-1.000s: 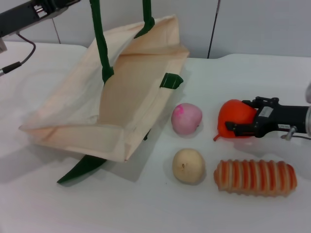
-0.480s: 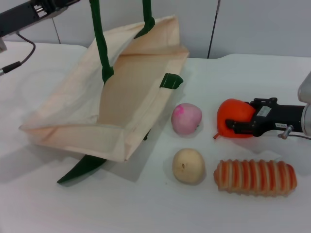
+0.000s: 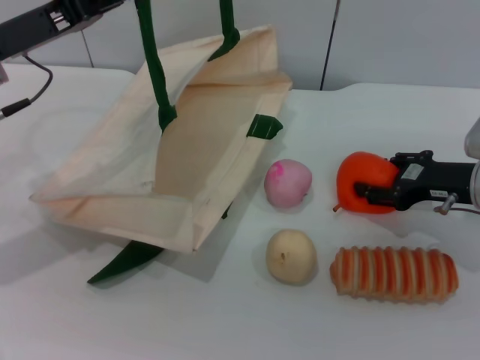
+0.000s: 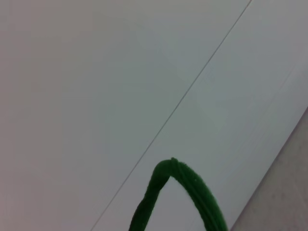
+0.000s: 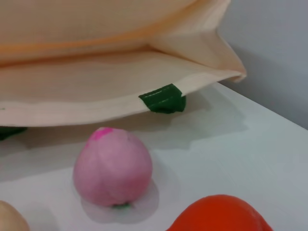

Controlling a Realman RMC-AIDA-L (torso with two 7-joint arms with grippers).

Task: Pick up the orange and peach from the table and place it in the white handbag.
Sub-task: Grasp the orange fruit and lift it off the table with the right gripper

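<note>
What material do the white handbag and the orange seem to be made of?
White handbag: likely soft woven cloth, matte, as its walls sag and fold; green strap handles look like webbing. Orange: probably smooth plastic or rubber, since it shines evenly.

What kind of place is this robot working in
Probably a lab or test bench rather than a home: a plain white table against bare pale wall panels, with toy-like fruit such as the glossy orange-red orange and a cream cloth tote bag with green handles.

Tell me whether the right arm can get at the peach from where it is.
Probably yes, once free: the right claw is occupied at the orange, and bare table separates that from the peach.
</note>
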